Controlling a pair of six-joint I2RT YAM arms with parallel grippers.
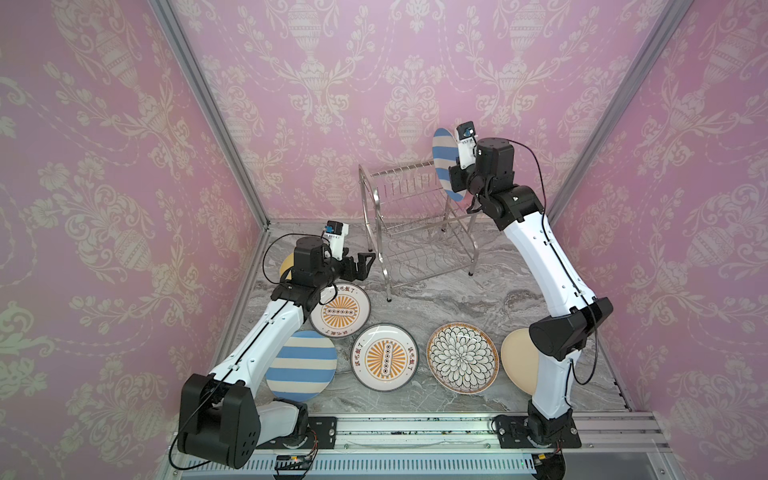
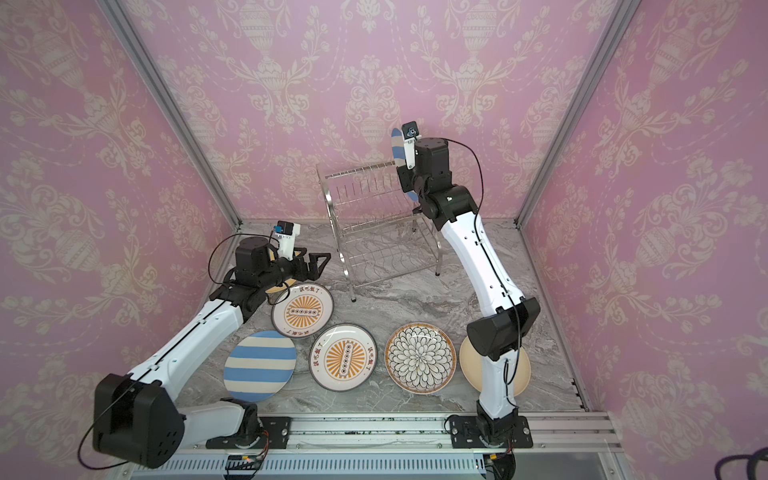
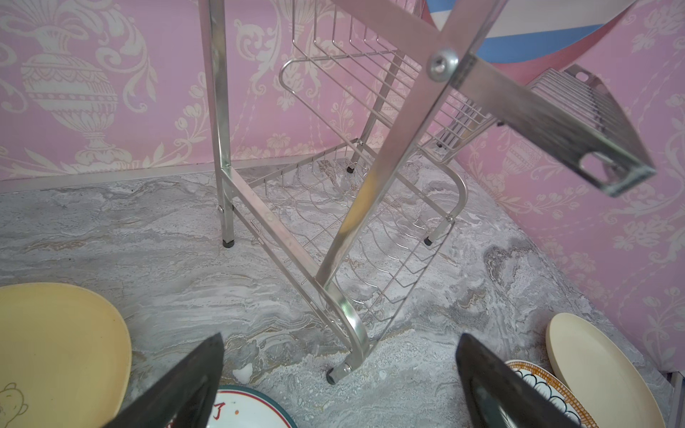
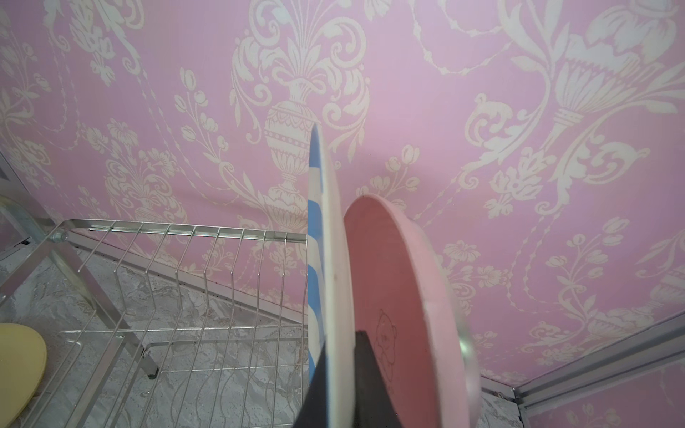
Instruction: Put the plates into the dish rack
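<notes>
My right gripper (image 4: 341, 341) is shut on the rim of a blue-white striped plate (image 4: 330, 259), holding it upright at the right end of the dish rack's (image 1: 399, 195) top tier; both top views show the held plate (image 2: 399, 149). A pink plate (image 4: 393, 278) stands upright right beside it; its lower edge is hidden. My left gripper (image 1: 365, 264) hovers open and empty by the rack's near left foot (image 3: 335, 374). Flat on the table lie two sunburst plates (image 1: 340, 309) (image 1: 384, 357), a black-petal plate (image 1: 462, 357), a second striped plate (image 1: 303, 365), a beige plate (image 1: 515, 357) and a yellow plate (image 3: 55, 352).
The rack stands at the back of the marble table (image 1: 436, 299), close to the pink papered back wall (image 1: 374, 83). My right arm (image 1: 536, 266) crosses above the beige plate. The left arm (image 1: 266, 332) partly covers the striped and yellow plates. An aluminium rail (image 1: 415, 428) runs along the front edge.
</notes>
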